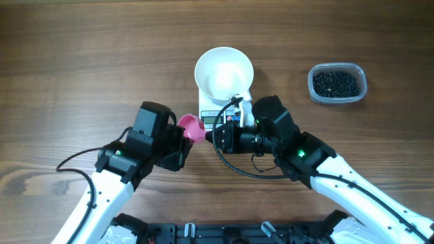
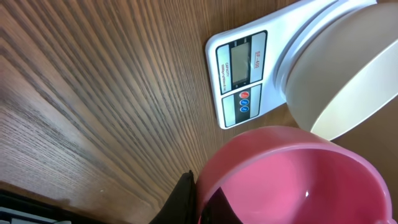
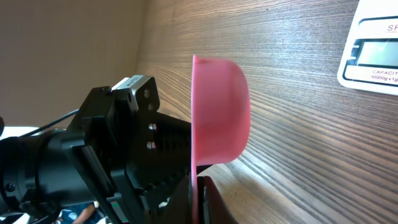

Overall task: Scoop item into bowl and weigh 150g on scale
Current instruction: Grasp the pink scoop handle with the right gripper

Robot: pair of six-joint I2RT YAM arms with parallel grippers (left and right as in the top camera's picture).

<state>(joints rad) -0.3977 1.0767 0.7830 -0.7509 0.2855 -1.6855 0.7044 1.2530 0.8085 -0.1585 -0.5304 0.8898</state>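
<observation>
Nearest the robot, just before the scale (image 1: pixel 214 116), the empty pink scoop (image 1: pixel 192 126) is pinched by both the left gripper (image 1: pixel 183 137) and the right gripper (image 1: pixel 210 133), apparently a handover to the arm nearer the beans (image 1: pixel 334 82); beyond, the bowl (image 1: pixel 224 71) waits empty on the scale, with the beans in their tub (image 1: pixel 362 85) far right.

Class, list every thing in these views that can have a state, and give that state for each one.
bowl: empty, standing on the scale.
scale: carrying the bowl; no digits readable on its display.
scoop: empty, held by both grippers.
tub: open, holding black beans.
left gripper: shut on scoop.
right gripper: shut on scoop.
</observation>
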